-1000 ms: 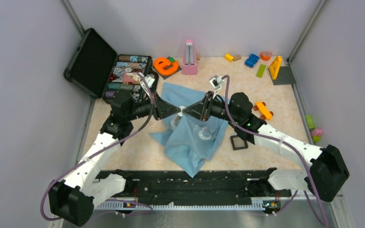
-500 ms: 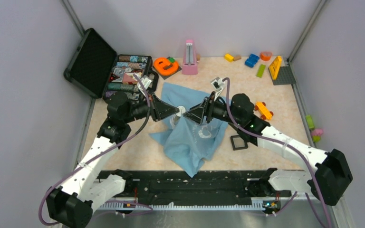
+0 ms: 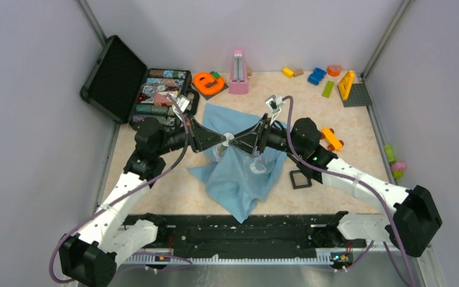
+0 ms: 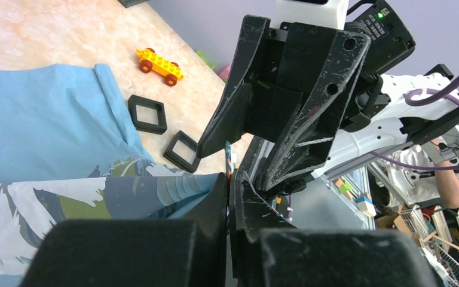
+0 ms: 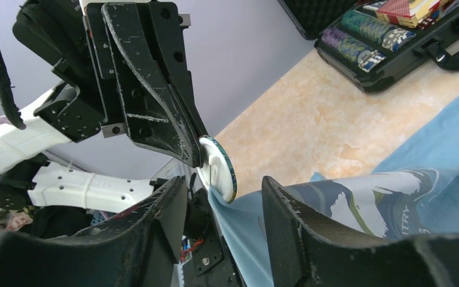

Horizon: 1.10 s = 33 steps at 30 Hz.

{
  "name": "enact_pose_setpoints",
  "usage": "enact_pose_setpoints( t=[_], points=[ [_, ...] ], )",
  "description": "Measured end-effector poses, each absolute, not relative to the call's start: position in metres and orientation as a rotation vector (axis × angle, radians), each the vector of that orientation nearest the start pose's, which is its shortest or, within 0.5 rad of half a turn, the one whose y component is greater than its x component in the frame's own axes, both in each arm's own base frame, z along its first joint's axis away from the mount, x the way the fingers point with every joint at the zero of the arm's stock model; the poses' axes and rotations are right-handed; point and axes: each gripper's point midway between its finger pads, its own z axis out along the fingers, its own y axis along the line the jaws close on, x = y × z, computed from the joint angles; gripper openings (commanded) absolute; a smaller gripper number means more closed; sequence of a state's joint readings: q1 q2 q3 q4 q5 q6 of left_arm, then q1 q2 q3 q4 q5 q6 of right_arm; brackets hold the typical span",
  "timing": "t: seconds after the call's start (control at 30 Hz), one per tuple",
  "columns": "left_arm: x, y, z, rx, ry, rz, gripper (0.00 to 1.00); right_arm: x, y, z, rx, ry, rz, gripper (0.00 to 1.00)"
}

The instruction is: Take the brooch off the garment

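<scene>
Back-left of brooch [image 5: 218, 170]: case [image 3: 117, 76] w/ chips [image 3: 165, 75]

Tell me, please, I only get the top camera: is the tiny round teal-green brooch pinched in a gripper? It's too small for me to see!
Observer: Yes. In the left wrist camera, the left gripper is shut on the tiny round teal-green brooch, seen edge-on.
Operator: Is it off the light blue cotton T-shirt yet?
Observer: It seems not. The right wrist camera shows the cloth hanging from the brooch's lower edge.
Operator: What is the right gripper doing?
Observer: Its fingers are spread, one on each side of that hanging cloth, not squeezing it.
</scene>
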<state>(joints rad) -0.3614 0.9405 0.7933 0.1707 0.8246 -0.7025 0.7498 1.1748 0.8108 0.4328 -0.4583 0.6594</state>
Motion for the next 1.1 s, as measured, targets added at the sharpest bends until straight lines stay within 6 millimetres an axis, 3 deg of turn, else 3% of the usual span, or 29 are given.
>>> enact_pose_setpoints(
  t=[0.3,0.67,0.9,1.1],
  points=[
    [0.218,-0.241,0.327,0.414,1.675,-1.476,0.00,0.217,0.343,0.318,-0.460,1.589,1.485,0.21],
    [0.216,-0.241,0.331,0.412,1.648,-1.487,0.00,0.215,0.344,0.316,-0.461,1.597,1.510,0.31],
    [0.216,-0.241,0.331,0.413,1.647,-1.487,0.00,0.216,0.346,0.312,-0.462,1.606,1.513,0.27],
    [0.217,-0.241,0.329,0.406,1.653,-1.483,0.00,0.217,0.345,0.310,-0.454,1.617,1.504,0.15]
  ],
)
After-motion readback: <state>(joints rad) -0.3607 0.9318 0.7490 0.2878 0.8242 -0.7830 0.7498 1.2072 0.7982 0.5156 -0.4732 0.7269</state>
